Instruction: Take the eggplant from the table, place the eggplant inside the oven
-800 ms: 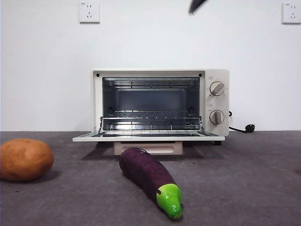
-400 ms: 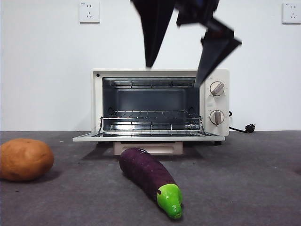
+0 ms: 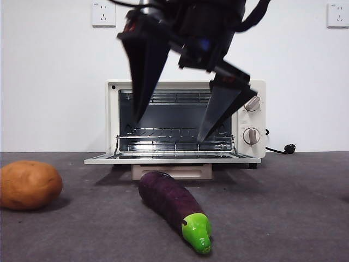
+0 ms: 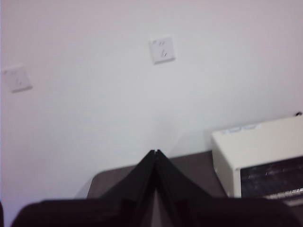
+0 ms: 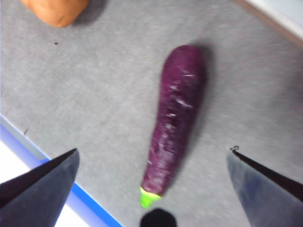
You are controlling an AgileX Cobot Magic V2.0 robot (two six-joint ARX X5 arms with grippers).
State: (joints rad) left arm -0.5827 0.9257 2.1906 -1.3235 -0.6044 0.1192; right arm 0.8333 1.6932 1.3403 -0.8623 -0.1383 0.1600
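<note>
The dark purple eggplant [image 3: 173, 204] with its bright green cap lies on the grey table [image 3: 283, 207] just in front of the oven [image 3: 185, 123], cap toward the camera. The cream oven stands with its door folded down and the wire rack showing. My right gripper [image 3: 169, 131] hangs open above the eggplant, jaws spread wide, not touching it. In the right wrist view the eggplant [image 5: 175, 123] lies between the spread jaws of the right gripper [image 5: 154, 156]. My left gripper [image 4: 155, 152] is shut and empty, raised off to the side, with a corner of the oven [image 4: 258, 151] in its view.
A round brown potato [image 3: 28, 184] sits on the table at the left; the potato [image 5: 57, 10] also shows in the right wrist view. A blue table edge [image 5: 57, 177] runs near the eggplant's cap end. A power cord [image 3: 281, 148] lies right of the oven.
My right gripper has come down from the top of the front view, jaws spread, to hang in front of the oven opening above the eggplant. The eggplant and potato have not moved.
</note>
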